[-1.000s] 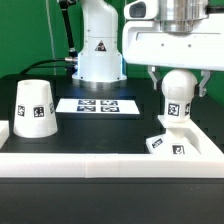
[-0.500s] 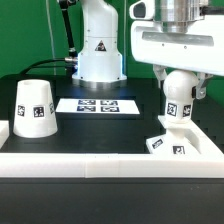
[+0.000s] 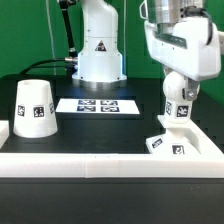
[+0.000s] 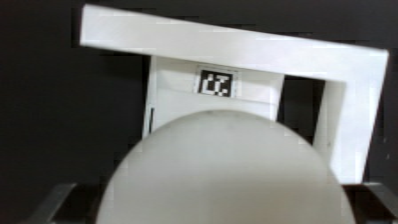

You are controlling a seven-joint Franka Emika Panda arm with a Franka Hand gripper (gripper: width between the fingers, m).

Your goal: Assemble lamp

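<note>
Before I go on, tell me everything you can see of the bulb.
The bulb is smooth white plastic: a rounded ball top over a narrower neck bearing a black-and-white tag. It stands roughly upright on the small square base, at the exterior view's right. The hand, tilted, straddles its ball with a finger on either side; whether they press it cannot be told.

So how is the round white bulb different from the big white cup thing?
The white plastic ball-shaped bulb is rounded; the white tapered cup-like shade has sloping sides, wide end down. The shade is bigger than the bulb. The shade stands alone on the black table; the bulb sits in the hand above the small square white base. Both are white and carry a black-and-white tag.
</note>
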